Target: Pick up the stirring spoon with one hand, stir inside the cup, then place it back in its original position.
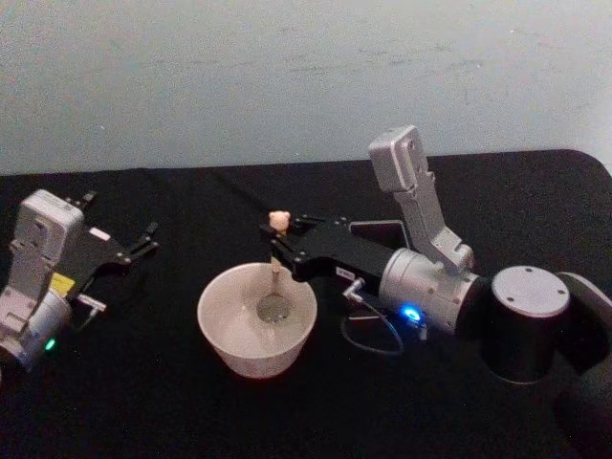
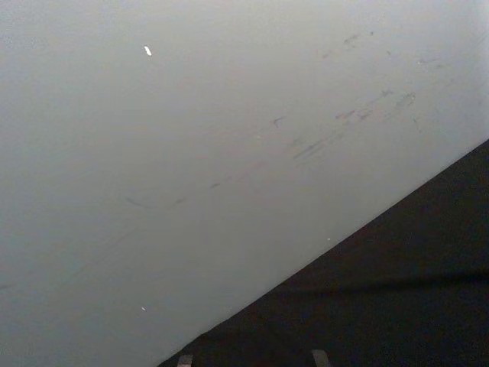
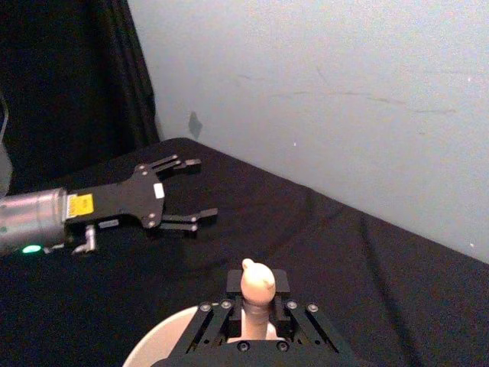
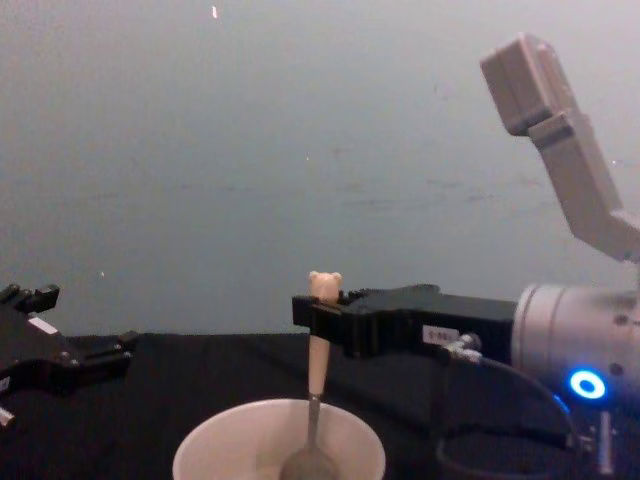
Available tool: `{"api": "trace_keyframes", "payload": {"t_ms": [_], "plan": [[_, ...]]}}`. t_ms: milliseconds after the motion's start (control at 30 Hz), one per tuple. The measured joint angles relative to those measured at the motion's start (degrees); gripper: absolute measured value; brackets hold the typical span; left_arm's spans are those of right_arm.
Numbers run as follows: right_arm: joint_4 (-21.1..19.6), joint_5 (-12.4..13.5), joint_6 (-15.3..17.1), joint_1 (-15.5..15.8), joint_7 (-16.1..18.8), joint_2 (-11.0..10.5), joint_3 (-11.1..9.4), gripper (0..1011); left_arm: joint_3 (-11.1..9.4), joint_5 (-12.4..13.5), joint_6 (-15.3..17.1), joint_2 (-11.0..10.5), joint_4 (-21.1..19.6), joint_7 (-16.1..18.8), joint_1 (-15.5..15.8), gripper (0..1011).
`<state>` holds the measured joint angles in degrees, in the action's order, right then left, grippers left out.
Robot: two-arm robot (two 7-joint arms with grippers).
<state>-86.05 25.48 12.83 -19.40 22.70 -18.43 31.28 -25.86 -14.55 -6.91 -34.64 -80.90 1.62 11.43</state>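
Wall (image 1: 287, 76) behind the cup, pale grey, matte, faint dark scuffs. Counter (image 1: 143, 402) under the cup, draped in flat black cloth.

Right arm (image 1: 521, 320) comes in from the cup's right: black joint with a round silver-grey cap, brushed silver cylinder with a blue ring light (image 1: 409, 314), boxy grey housing rising above it, thin cable loop (image 1: 368, 339) hanging below.

Left arm (image 1: 33, 287) well left of the cup: grey boxy shell, green light (image 1: 48, 344), yellow label (image 3: 80, 204).

Cup (image 1: 253, 359): wide, round, cream-white, thin rim, smooth matte wall, near the counter's middle. Chest view shows its rim (image 4: 215, 455) low down.

Holder (image 1: 378, 232) behind and right of the cup: dark, square mouth, partly hidden by the right arm.

Right pincer (image 1: 275, 241), flat black plates with small screws, sits directly over the cup and is clenched on the stirring spoon's handle just under the bear head; seen also at (image 4: 318, 312) and (image 3: 257, 302).

Left pincer (image 1: 120, 222), black, thin forked fingers spread apart, grasping nothing, well left of the cup; seen also at (image 3: 200, 189) and (image 4: 88, 322).

Stirring spoon (image 4: 318, 360) stands upright in the cup: cream-beige handle, tiny bear head on top, thin metal neck (image 1: 275, 282), and a shiny round bowl down near the cup's floor. Contact with the floor cannot be told.
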Motion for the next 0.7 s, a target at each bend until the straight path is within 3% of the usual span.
{"api": "trace_keyframes", "payload": {"t_ms": [400, 700], "plan": [[-5.8, 2.1, 0.8, 2.8, 4.2, -4.5, 0.4, 226, 0.0, 0.0, 0.0, 0.0, 0.0, 0.0, 0.0, 1001], [-6.1, 2.6, 1.3, 2.8, 4.9, -4.3, 3.1, 226, 0.0, 0.0, 0.0, 0.0, 0.0, 0.0, 0.0, 1001]]}}
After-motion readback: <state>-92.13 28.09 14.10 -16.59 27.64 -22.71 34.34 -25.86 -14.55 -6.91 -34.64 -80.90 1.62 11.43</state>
